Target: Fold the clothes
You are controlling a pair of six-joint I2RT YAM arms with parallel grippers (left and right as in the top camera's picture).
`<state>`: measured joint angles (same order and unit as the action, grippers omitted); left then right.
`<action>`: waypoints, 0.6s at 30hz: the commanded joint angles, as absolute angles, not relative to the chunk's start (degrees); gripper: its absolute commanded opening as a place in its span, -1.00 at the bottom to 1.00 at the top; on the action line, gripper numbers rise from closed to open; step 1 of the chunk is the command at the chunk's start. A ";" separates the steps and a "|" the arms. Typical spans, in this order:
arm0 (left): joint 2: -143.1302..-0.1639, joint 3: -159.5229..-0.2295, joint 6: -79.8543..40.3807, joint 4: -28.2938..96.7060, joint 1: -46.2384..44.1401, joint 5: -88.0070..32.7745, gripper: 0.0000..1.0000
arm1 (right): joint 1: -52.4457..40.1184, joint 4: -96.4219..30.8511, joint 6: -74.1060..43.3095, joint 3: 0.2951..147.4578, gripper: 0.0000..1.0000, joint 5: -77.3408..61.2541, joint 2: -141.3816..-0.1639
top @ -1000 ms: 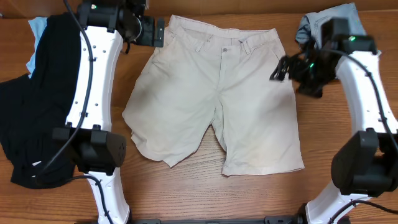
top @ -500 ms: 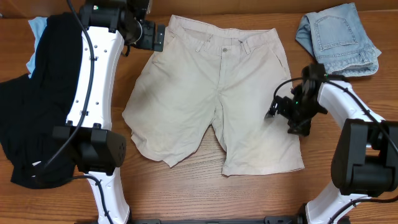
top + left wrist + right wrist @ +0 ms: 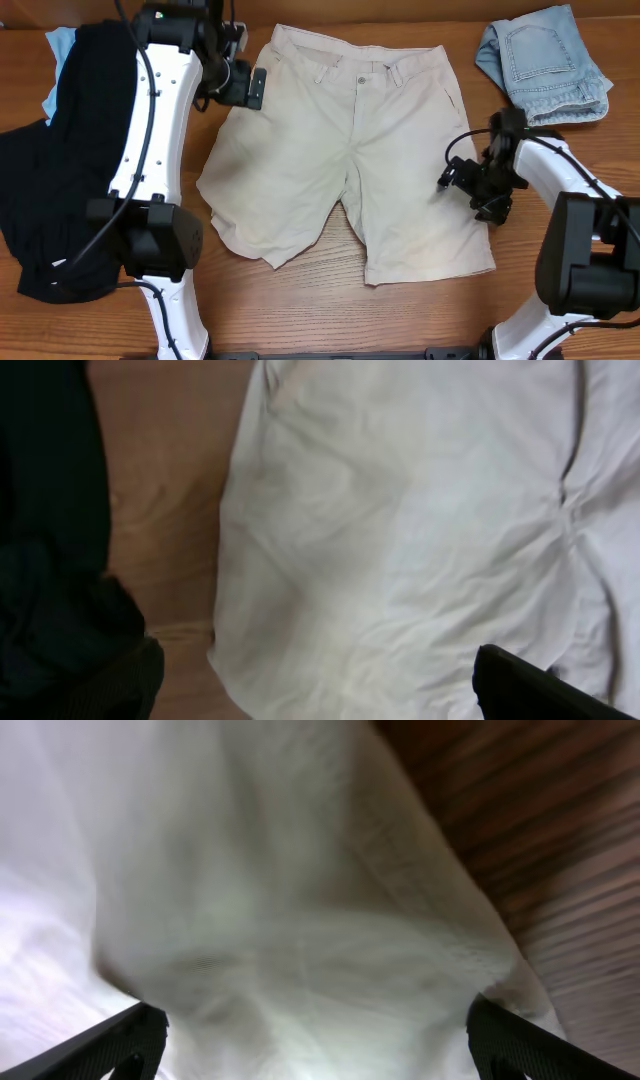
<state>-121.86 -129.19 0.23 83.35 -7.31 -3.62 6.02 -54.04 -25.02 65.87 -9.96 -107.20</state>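
The pale beige shorts (image 3: pixel 340 150) lie flat and spread out on the wooden table, waistband at the far side, legs toward me. My left gripper (image 3: pixel 252 88) is open over the shorts' left hip edge; its wrist view shows the cloth (image 3: pixel 400 530) between the wide-apart fingers (image 3: pixel 315 685). My right gripper (image 3: pixel 452 181) is open low over the right leg's outer side. Its wrist view shows the cloth (image 3: pixel 300 950) bunched between its fingers (image 3: pixel 315 1040).
A big black garment (image 3: pixel 60 150) lies at the left, with a bit of light-blue cloth (image 3: pixel 58 45) behind it. Folded light-blue denim shorts (image 3: pixel 545 62) sit at the far right corner. Bare wood table (image 3: pixel 300 310) shows in front.
My right gripper has come down from beside the waistband to the right leg's outer side. My left gripper has moved a little toward me along the left hip. The right leg hem has shifted slightly.
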 commanded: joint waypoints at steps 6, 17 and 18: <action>-121.60 -121.95 1.28 77.28 -7.79 -4.36 1.00 | 14.96 -51.40 -23.55 64.84 1.00 -6.48 -106.34; -121.73 -121.95 4.58 61.58 -10.79 -9.06 1.00 | 27.81 -54.13 -15.59 68.47 1.00 -20.25 -105.71; -121.95 -121.95 4.75 59.75 -10.94 -9.78 0.99 | 28.05 -55.22 -14.37 69.63 1.00 -22.13 -104.99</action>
<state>-121.95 -122.13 1.78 62.06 -10.24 -5.87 26.89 -54.22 -19.62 66.52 -15.14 -106.87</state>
